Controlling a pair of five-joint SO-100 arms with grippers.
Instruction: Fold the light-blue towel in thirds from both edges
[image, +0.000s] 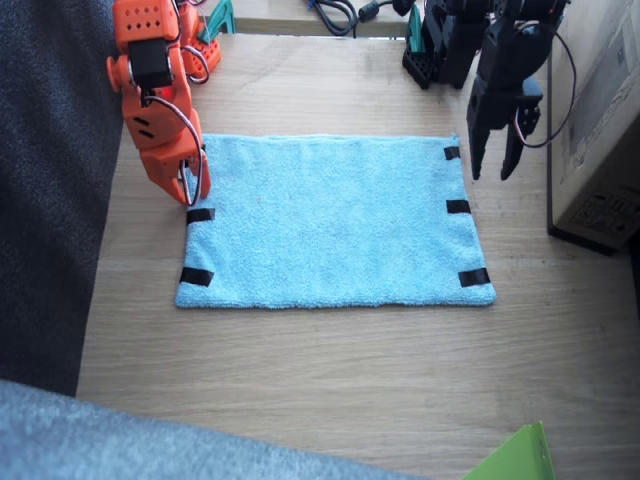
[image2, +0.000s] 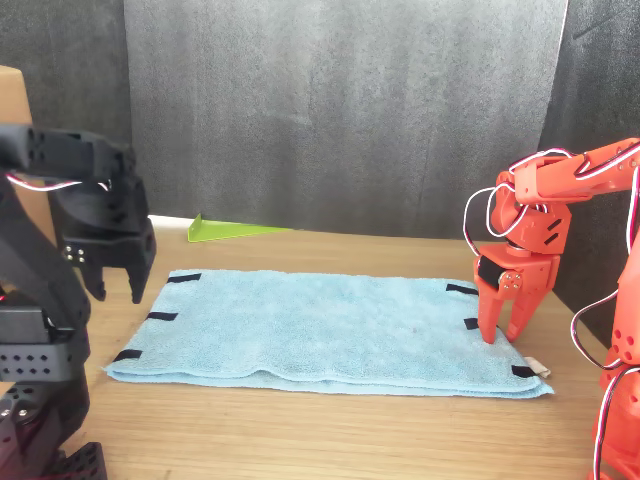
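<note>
The light-blue towel (image: 330, 220) (image2: 320, 335) lies spread flat on the wooden table, with black tape strips on both short edges (image: 196, 276) (image: 458, 206). Its white tag (image2: 538, 368) shows at one corner. My right gripper (image: 192, 188) (image2: 505, 322), orange, points down at one short edge between its far and middle tape strips; its fingers are apart, touching or just above the cloth, and they hide part of that edge. My left gripper (image: 493, 168) (image2: 112, 288), black, hangs open just outside the other short edge, holding nothing.
A cardboard box (image: 600, 130) stands close beside the left arm. A green sheet (image: 515, 460) (image2: 230, 230) lies at the table's edge opposite the arms. Dark grey fabric (image: 50, 200) borders the table by the right arm. Cables (image: 335, 12) lie behind the bases.
</note>
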